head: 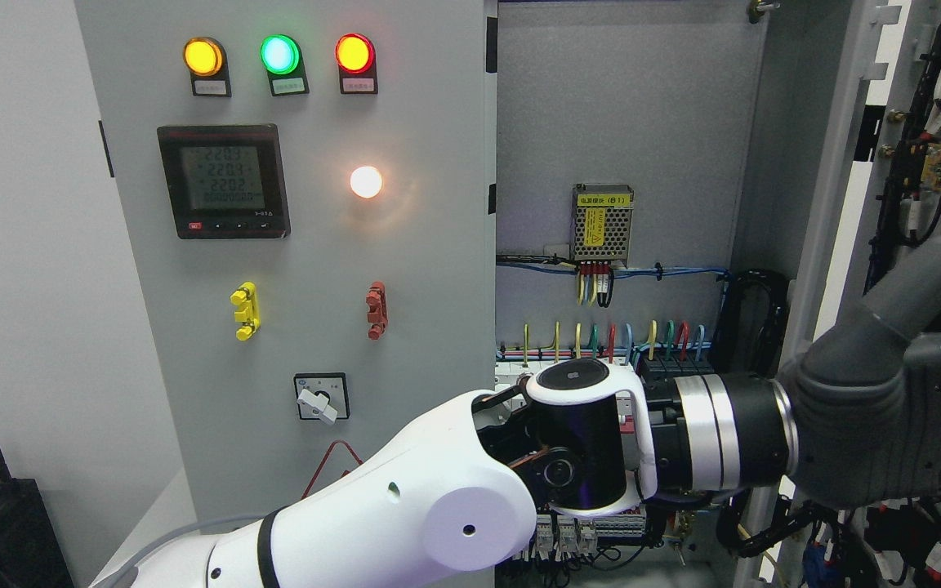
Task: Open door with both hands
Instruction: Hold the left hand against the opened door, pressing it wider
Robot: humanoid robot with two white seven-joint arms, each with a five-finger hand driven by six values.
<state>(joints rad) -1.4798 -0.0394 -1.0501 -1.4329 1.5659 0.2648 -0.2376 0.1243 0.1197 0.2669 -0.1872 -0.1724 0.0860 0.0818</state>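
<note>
The grey cabinet has two doors. Its left door [315, 245] is closed and carries lamps, a meter and switches. The right door [854, 163] stands swung out to the right, its wired inner face [928, 163] turned toward me. My left arm [405, 514] comes in from the lower left and reaches across the open bay. Its grey hand [887, 425] lies against the inner side of the right door, past the door's edge. The far side of the hand runs off the picture's right edge. No right arm shows.
The open bay [626, 147] holds a power supply with a yellow label [602, 222] and a row of wired terminals [601, 343]. A white wall is at the left, with a dark box [5, 531] at the lower left corner.
</note>
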